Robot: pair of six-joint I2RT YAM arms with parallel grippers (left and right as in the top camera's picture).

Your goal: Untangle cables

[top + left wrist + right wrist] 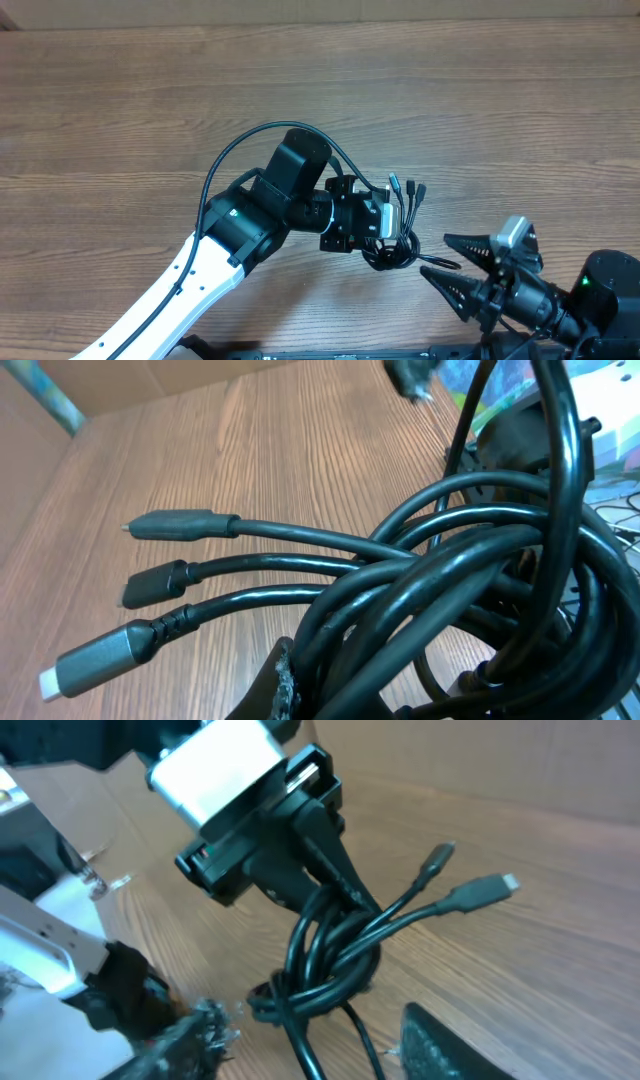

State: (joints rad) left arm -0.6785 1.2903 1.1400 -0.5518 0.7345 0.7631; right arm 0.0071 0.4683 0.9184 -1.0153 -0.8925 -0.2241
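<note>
Wood-grain table point(300, 60) fills the overhead view, and we can read no writing on it or on the arms. The left gripper point(388, 228), on a white and black arm, is closed tight around the cables point(395, 252), a small black coil just below its fingers. Three plug ends point(405, 188) fan out above the grip. The right gripper point(438, 258) lies near the bundle at lower right, its pointed jaws spread in a V toward the coil. It grips nothing. One thin cable loop reaches toward the gap, but we cannot tell whether it touches a finger. The bottom edge cuts off both arms.

From the left wrist, the coil crowds the right half of the frame. Three plugs stick out left over the table, the lowest one grey with a pale tip point(98, 658). One frayed dark finger point(281, 685) shows at the bottom; the other is hidden behind the loops. The table beyond the coil is fairly sharp.

From the right wrist, we see the left gripper clamped on the top of the hanging loops point(325, 965), which stay well above the table. Two plugs point right. The camera's own fingers point(445, 1042) sit apart at the bottom corners, blurred, with a strand hanging between them.
</note>
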